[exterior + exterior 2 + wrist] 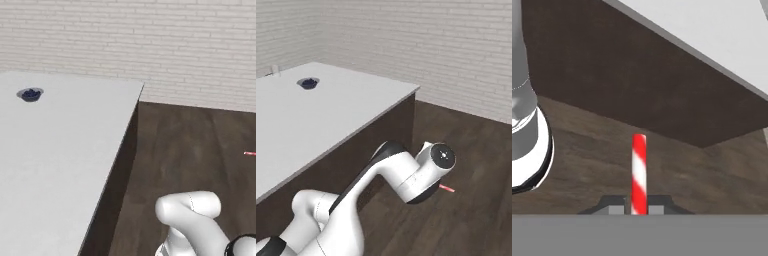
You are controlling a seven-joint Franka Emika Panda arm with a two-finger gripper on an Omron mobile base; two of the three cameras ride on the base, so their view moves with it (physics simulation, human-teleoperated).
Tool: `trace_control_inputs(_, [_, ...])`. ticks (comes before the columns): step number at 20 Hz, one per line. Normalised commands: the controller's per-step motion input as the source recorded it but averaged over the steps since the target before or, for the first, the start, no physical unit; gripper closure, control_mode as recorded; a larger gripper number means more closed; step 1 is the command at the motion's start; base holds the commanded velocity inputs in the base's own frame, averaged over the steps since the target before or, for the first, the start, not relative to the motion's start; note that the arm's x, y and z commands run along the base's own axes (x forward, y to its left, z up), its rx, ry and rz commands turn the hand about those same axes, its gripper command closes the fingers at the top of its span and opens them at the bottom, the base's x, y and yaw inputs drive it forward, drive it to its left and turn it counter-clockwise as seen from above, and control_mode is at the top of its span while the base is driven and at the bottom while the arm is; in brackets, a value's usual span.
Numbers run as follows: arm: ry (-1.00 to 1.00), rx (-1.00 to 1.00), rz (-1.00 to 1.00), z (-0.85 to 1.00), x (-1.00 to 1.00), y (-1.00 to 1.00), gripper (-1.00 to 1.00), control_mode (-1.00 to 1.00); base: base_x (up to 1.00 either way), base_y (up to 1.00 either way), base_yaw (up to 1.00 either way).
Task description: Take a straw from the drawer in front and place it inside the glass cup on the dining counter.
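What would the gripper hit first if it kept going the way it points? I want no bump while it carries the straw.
Probably the dining counter: its dark side fills the line beyond the gripper and straw. Depth is unclear.

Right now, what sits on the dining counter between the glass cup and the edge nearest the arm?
In the right base view, the bowl of berries sits just this side of the glass cup; beyond it the dining counter is bare white top to the edge.

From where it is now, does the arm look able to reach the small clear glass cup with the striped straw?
Probably not yet. The gripper holds the red-and-white striped straw low beside the white-topped dining counter, while the clear glass cup stands at its far corner, beyond the grey berry bowl.
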Motion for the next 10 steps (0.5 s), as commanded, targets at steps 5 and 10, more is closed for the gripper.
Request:
trace_control_inputs(5, [0.0,0.0,0.0,0.0,0.0,0.0,1.0,1.0,0.94,-0.77,0.35])
trace_control_inputs(10, [0.0,0.0,0.0,0.0,0.0,0.0,1.0,1.0,0.93,-0.8,0.33])
